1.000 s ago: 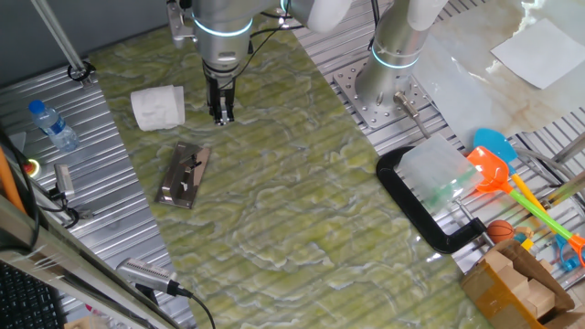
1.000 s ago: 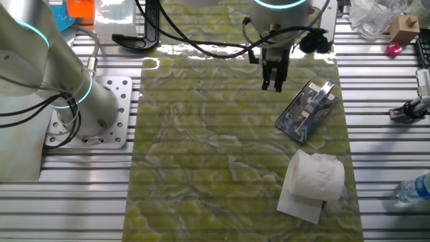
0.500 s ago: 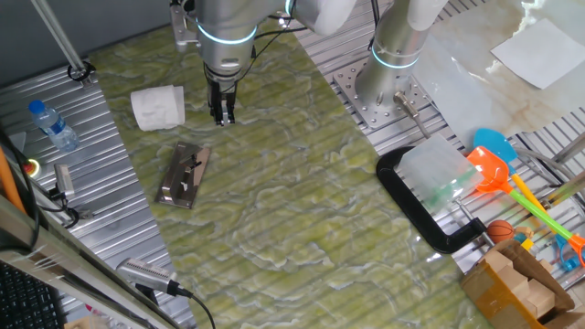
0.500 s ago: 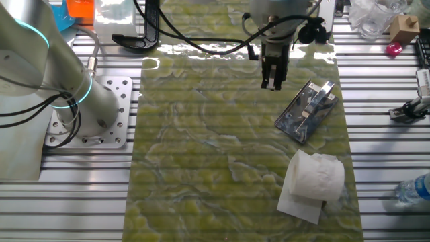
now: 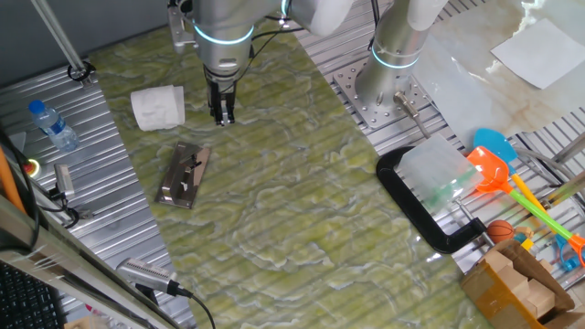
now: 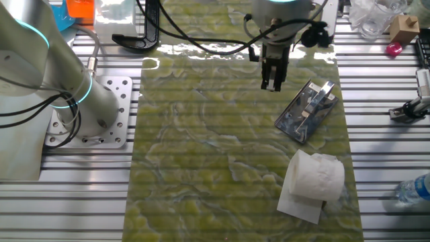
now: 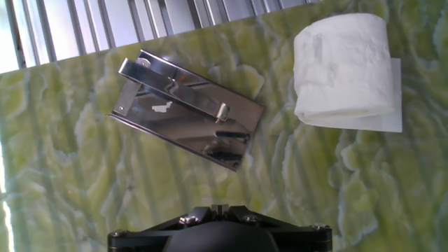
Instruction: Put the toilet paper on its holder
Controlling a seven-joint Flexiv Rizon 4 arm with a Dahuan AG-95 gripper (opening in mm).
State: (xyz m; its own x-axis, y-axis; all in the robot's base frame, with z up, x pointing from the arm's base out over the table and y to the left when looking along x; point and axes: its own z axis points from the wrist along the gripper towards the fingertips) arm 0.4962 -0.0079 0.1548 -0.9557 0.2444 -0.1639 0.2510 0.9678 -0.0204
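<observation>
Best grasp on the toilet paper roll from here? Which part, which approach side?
Probably from above, jaws across the curved sides of the toilet paper. It lies on its side on the green mat, with a loose tail spread flat under it, so its soft round body is the only part standing clear. Keep off the tail edge. The gripper hangs beside it, with the holder apart.

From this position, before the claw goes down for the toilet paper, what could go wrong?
1. The toilet paper has a loose sheet lying flat under it; a grasp may catch that sheet, so the roll could unwind when lifted.
2. The roll is soft, so a hard squeeze could flatten it.
3. The holder lies loose on the green mat, near the claw; a low pass or a push with the roll could shift it.
</observation>
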